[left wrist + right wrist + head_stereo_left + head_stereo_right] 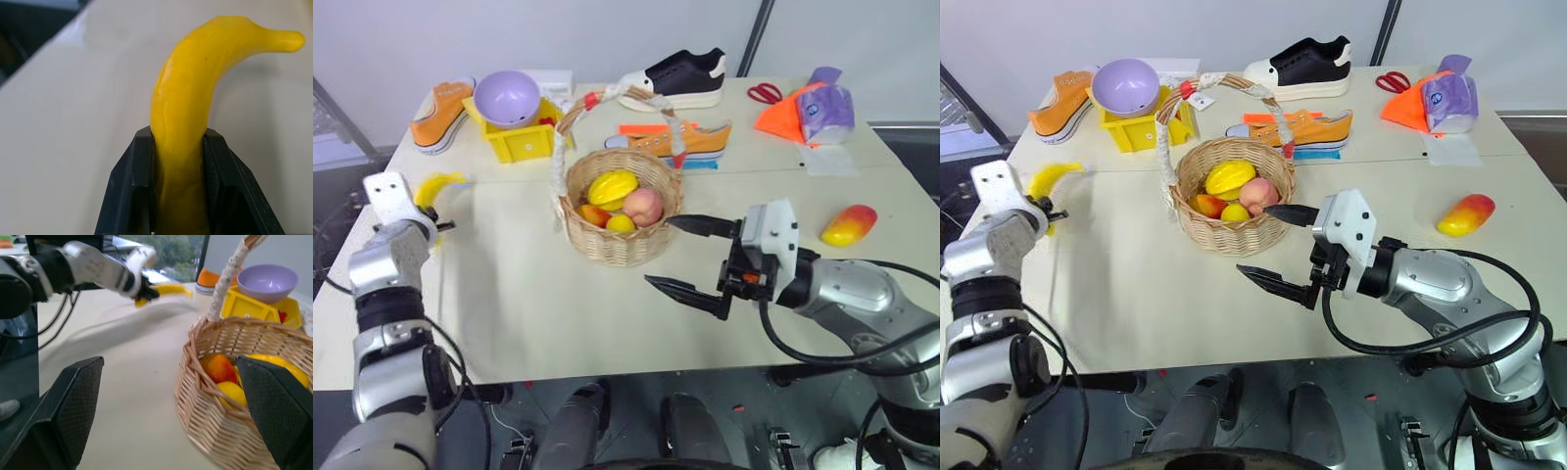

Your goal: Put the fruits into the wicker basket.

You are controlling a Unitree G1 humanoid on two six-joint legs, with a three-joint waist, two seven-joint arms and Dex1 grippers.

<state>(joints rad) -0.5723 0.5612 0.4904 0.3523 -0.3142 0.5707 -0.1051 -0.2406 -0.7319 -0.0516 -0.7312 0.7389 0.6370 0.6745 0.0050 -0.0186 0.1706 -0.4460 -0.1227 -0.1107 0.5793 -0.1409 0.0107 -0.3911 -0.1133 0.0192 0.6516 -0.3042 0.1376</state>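
From the head cameras, the left gripper is closed on the banana near the left edge of the table, the fruit curving up and away from the fingers. The wicker basket stands mid-table, holding a yellow star-like fruit, a peach and other small fruit. The right gripper hovers just in front of the basket, its jaws spread wide and empty. The mango lies on the table well to the right of that gripper.

In the left wrist view, the two black fingers clamp the banana's lower part, its tip arching over the tabletop.

In the right wrist view, the wide-apart fingers frame the basket's side, with the left gripper and banana well beyond it.
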